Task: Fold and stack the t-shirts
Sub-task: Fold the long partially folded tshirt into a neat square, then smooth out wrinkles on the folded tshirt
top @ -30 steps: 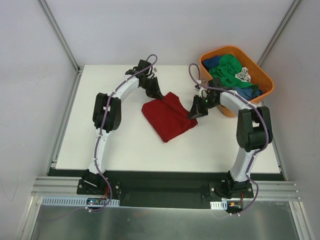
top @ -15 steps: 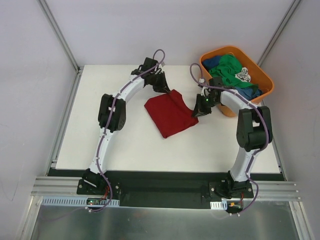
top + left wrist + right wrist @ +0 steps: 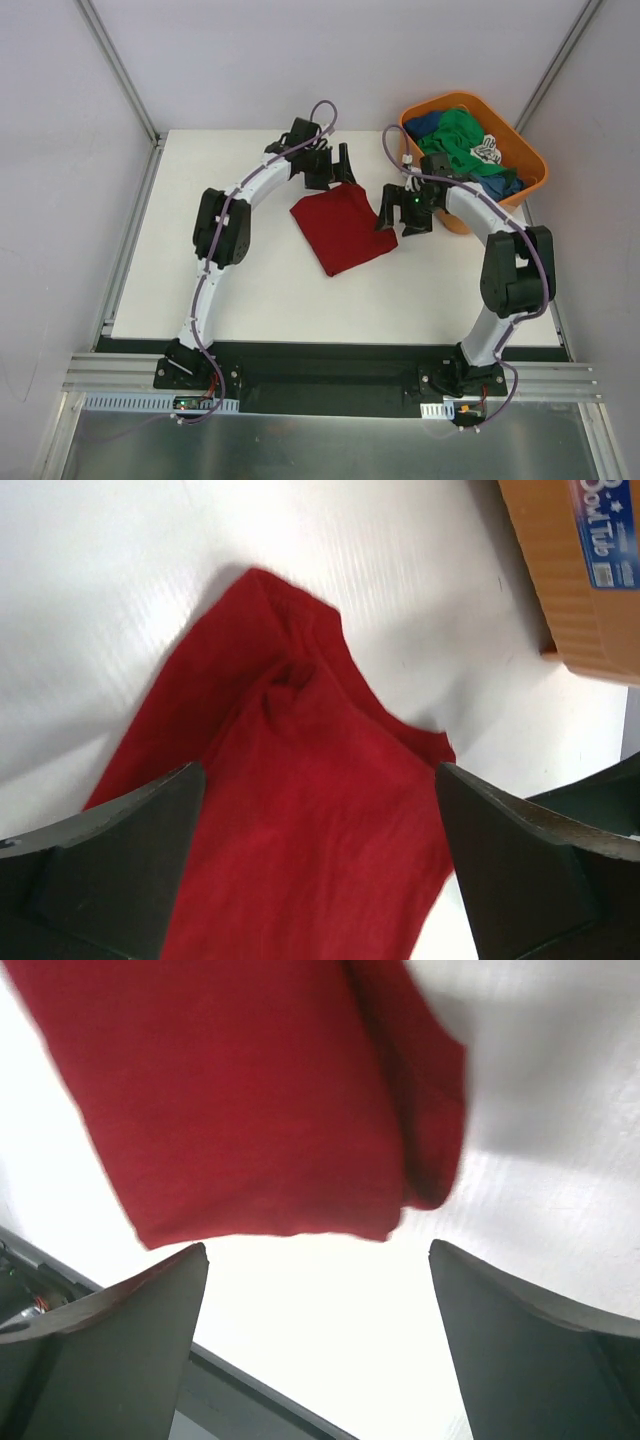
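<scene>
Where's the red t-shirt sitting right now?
In the top view the red t-shirt lies folded on the table, mid-rear, between the left gripper and the right gripper, left of the orange tub.

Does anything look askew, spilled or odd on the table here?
The folded red t-shirt lies skewed to the edges of the table, with a bunched crease near its far corner. The other t-shirts sit heaped, unfolded, in the orange tub. Nothing looks spilled or damaged.
</scene>
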`<state>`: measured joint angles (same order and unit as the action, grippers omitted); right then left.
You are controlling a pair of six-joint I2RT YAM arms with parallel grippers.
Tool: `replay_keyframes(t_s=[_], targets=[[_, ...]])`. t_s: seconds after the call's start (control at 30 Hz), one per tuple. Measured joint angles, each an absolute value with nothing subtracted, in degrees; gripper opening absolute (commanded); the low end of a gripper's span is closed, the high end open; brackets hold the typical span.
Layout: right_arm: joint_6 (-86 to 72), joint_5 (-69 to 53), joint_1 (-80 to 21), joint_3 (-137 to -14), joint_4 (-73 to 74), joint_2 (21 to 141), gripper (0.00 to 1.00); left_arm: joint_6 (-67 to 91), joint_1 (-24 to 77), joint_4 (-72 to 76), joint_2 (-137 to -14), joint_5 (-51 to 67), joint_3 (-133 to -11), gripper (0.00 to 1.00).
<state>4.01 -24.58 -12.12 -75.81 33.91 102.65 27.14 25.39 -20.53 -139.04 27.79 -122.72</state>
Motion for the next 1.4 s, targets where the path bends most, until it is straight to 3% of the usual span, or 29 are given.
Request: replay_keyframes(t_s=[0.23,0.43,0.6,0.83,1.17,1.4], targets=[[3.6,-24.34,-20.58,-76.01,33.19,97.47,0.97,26.35,25.02,-20.4,-121.82,24.93,-108.77,0.99],[-0.47,-26.44,-22.79,-81.58,29.71,102.94,0.97,26.57,24.34,-18.15,-109.62,26.46,-99.07,0.99],[-3.7,-25.93,-22.13,-92.92,27.11,115.52,0.97,27.88,24.29,-17.58,-111.02,27.14,-92.66,0.99],[-3.77,-23.03,-21.76,-105.6,30.72,130.28,0.97,31.05,23.16,-15.27,-121.86,29.87,-94.26,0.99],[2.5,-24.25,-21.5,-112.22,36.16,133.49,0.97,33.69,21.76,-8.64,-121.38,31.29,-86.04,0.99],[9.37,-25.76,-21.23,-114.08,36.77,132.16,0.97,34.7,24.1,-11.16,-106.61,30.94,-67.2,0.99]])
